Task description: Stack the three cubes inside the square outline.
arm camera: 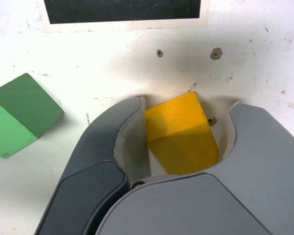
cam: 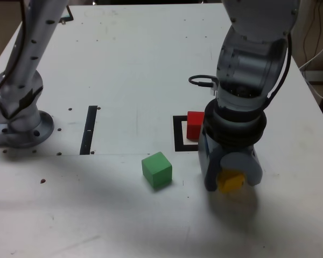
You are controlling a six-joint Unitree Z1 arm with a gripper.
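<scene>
My gripper (cam: pixel 231 183) points down at the table, and its jaws are shut on the yellow cube (cam: pixel 230 181), which rests on the white surface. In the wrist view the yellow cube (arm camera: pixel 181 134) sits between the two grey fingers (arm camera: pixel 112 147), held from both sides. The red cube (cam: pixel 195 124) stands inside the square outline (cam: pixel 178 134), just behind the gripper and partly hidden by the arm. The green cube (cam: pixel 157 170) lies on the table toward the exterior view's left of the gripper, apart from it, and the wrist view shows the green cube (arm camera: pixel 19 115) too.
A straight black tape strip (cam: pixel 89 129) lies toward the exterior view's left, near the arm's base (cam: pixel 21 123). A black cable (cam: pixel 202 80) loops off the arm. A band of black tape (arm camera: pixel 122 10) crosses the wrist view's edge. The table's right edge (cam: pixel 317 102) is close.
</scene>
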